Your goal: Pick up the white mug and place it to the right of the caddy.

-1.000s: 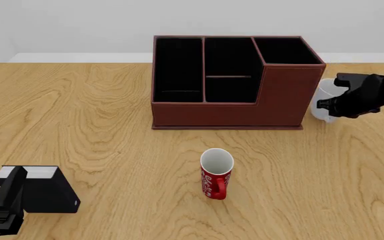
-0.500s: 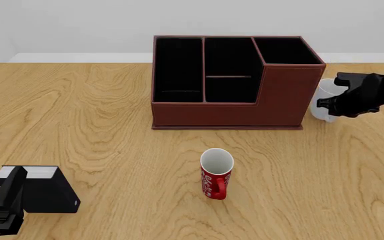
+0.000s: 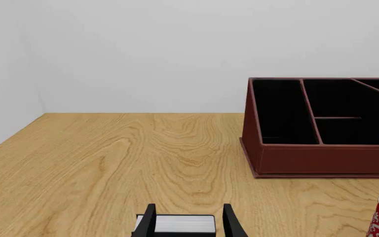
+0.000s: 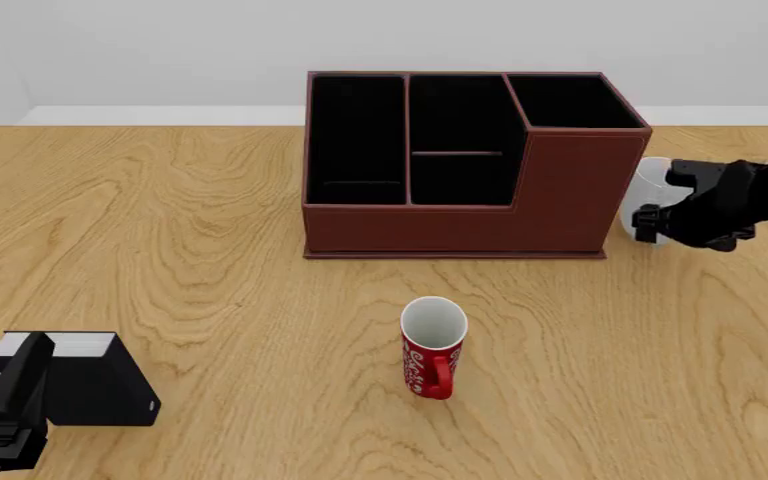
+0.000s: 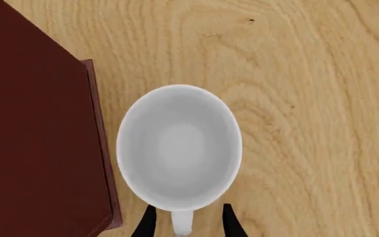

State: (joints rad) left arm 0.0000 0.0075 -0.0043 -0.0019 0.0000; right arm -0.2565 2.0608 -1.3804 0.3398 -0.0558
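Right gripper [image 4: 656,222] has dropped lower over the mug since a second ago | white mug [image 4: 644,190] upright on surface, just right of caddy [image 4: 564,195] | right jaws parted astride the handle | left gripper [image 3: 188,223] open over black box [image 4: 91,385] | risk: retreating jaws snag the handle, tipping mug against caddy.

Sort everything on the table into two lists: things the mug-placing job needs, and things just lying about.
Part of the job:
- white mug, standing right of the caddy
- caddy
- right gripper, fingers either side of the mug's handle

Just lying about:
- red mug, at the table's near middle
- small black box, by the idle left gripper
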